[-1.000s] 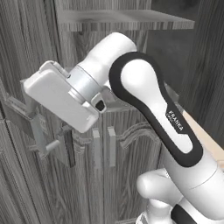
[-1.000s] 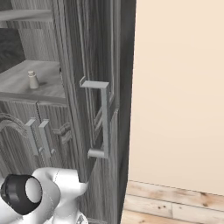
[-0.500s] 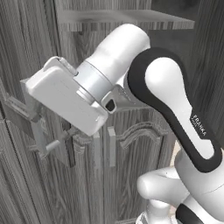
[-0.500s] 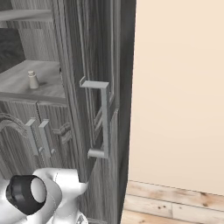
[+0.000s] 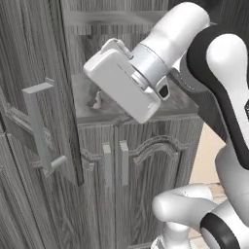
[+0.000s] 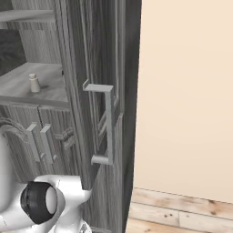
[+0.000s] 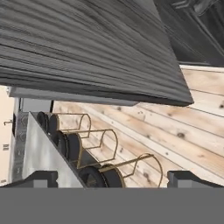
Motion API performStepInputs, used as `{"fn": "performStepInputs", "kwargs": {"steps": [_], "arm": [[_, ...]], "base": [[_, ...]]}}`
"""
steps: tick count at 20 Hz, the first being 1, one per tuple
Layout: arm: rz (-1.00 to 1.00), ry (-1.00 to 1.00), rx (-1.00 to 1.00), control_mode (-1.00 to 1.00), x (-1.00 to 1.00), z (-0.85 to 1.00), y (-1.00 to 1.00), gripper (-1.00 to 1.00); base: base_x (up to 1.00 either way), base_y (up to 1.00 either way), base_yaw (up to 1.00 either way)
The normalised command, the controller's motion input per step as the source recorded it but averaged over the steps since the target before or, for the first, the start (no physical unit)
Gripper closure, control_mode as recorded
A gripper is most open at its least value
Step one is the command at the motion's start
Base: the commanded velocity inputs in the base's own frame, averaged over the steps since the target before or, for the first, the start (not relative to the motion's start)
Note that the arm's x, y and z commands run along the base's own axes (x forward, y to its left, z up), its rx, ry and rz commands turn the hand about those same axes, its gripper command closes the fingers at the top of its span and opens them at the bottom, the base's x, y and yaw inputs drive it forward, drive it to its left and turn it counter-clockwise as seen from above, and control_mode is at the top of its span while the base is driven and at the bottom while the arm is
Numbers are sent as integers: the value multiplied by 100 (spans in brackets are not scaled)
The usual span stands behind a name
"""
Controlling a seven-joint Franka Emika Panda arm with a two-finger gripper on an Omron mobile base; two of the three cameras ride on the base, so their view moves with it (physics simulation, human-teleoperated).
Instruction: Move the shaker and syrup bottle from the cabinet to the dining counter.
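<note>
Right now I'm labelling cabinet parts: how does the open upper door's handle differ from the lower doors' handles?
The upper door handle is a long bar standing well off its door on two posts; the lower door handles are shorter and sit closer. The upper handle is single, on a door swung open; the lower ones are a side-by-side pair on closed doors. All are pale grey vertical bars on the cabinet.

Base views near cabinet [image 6: 91, 68]; hand view floorward.

Flat, even rendered light, soft faint shadows, sharp throughout
</note>
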Motion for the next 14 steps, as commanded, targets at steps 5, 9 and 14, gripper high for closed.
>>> {"fn": "performStepInputs", "kwargs": {"steps": [5, 9, 14], "arm": [[-1, -8, 0, -100, 45, 1, -49, -100], [0, -12, 0, -100, 46, -26, 10, -100], [0, -10, 1, -100, 59, -41, 51, -100]], "base": [[0, 0, 0], [0, 0, 0], [0, 0, 0]]}}
